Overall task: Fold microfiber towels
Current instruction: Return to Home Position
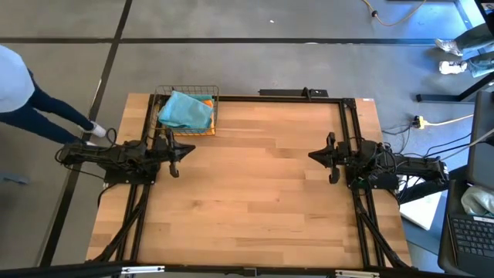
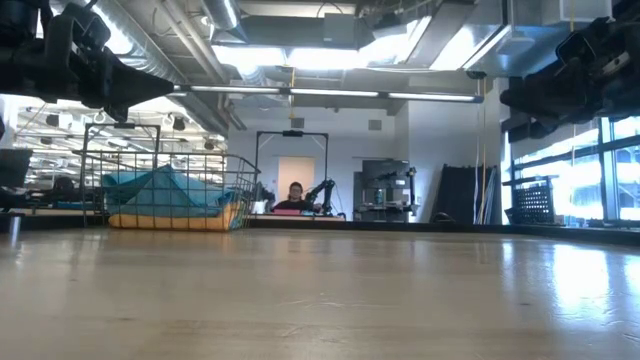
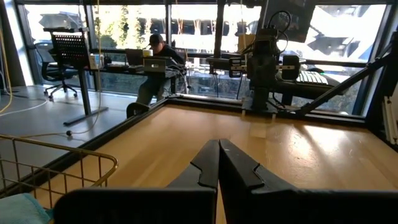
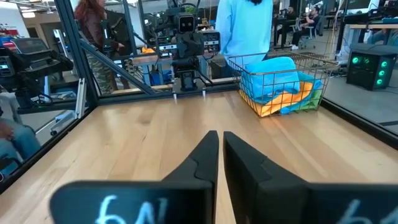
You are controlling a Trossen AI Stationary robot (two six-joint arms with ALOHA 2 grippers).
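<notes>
Wood-grain table (image 2: 320,300) fills the foreground of the low view, with both arms held high above it at the upper corners. Left gripper (image 1: 190,150) sits over the left side of the table, just beside the near edge of the wire basket (image 1: 187,90), pointing toward the table's middle. Its wrist view shows the two fingers (image 3: 239,171) pressed flat together with nothing between them. Right gripper (image 1: 312,156) sits over the right side, facing the left one, well apart from it. Its fingers (image 4: 200,158) are likewise closed against each other and hold nothing. Neither gripper touches the table or any cloth. Basket stands at the far left corner of the table. Light blue towel (image 1: 185,110) lies on top inside it, mounded above the rim. Orange towel (image 4: 281,106) lies underneath, showing through the wire along the bottom, and a green towel (image 4: 314,99) shows as a small patch at one lower corner. All cloth seen is inside the basket. Person (image 1: 23,96) in a light blue top stands off the table's left side, beyond the left arm's base.
</notes>
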